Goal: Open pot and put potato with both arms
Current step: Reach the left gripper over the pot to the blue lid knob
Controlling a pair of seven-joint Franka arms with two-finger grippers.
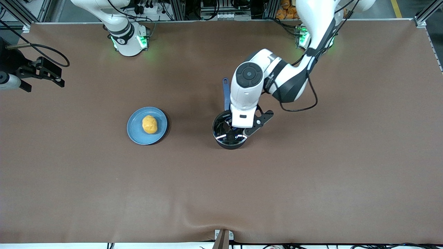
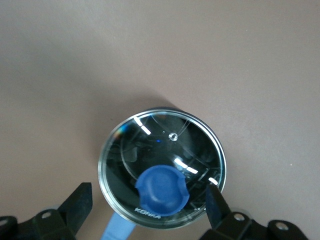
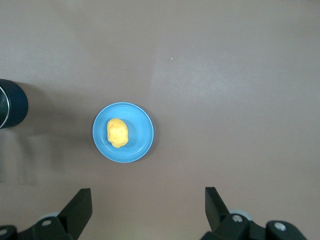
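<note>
The pot point(image 1: 226, 137) stands mid-table with its glass lid point(image 2: 150, 145) on and its blue handle point(image 1: 226, 92) pointing toward the robots' bases. My left gripper point(image 1: 238, 130) is open just above the lid, one finger on each side of the blue knob point(image 2: 161, 190), not touching it. The potato point(image 1: 149, 124) lies on a blue plate point(image 1: 133, 128), toward the right arm's end from the pot. My right gripper point(image 1: 48, 74) is open and empty, held high at that end of the table; its wrist view shows the potato point(image 3: 118, 133), the plate point(image 3: 142, 135) and the pot's edge point(image 3: 11, 104).
The brown table cover point(image 1: 311, 180) has wide bare areas around the pot and the plate. A cable point(image 1: 297, 109) loops from the left arm's wrist beside the pot.
</note>
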